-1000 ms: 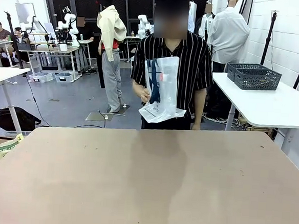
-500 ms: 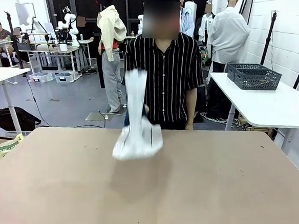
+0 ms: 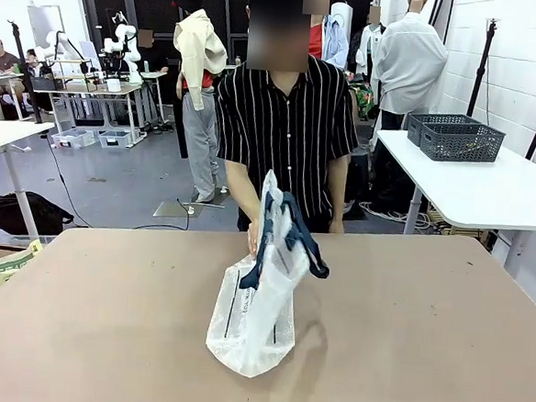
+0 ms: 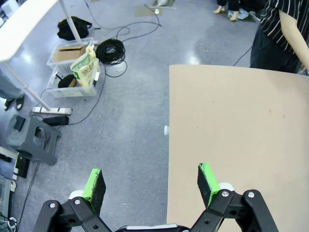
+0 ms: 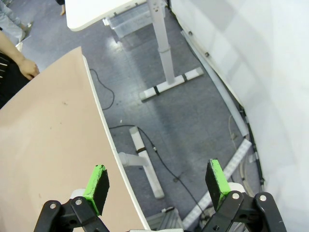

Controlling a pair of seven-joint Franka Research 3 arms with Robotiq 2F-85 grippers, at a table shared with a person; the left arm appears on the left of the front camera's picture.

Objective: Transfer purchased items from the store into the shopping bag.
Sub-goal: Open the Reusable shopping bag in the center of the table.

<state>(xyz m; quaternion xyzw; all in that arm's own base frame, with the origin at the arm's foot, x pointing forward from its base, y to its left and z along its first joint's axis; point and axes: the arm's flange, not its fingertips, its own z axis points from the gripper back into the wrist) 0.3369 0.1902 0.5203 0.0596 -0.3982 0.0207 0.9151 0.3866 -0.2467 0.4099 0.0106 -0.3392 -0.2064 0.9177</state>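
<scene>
Left claw (image 4: 150, 183) and right claw (image 5: 157, 183) are hovering spread, empty; the limp shopping bag (image 3: 255, 320), far from them, is risking collapse.

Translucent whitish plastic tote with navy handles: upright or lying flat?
Upright: the tote stands on the tan table, the person's hand holding its top.

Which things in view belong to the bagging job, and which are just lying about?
Job:
shopping bag, held by the person's hand on the table
left end effector and right end effector, both open

Lying about:
grey baskets on the side table
black bag
cable coil
</scene>
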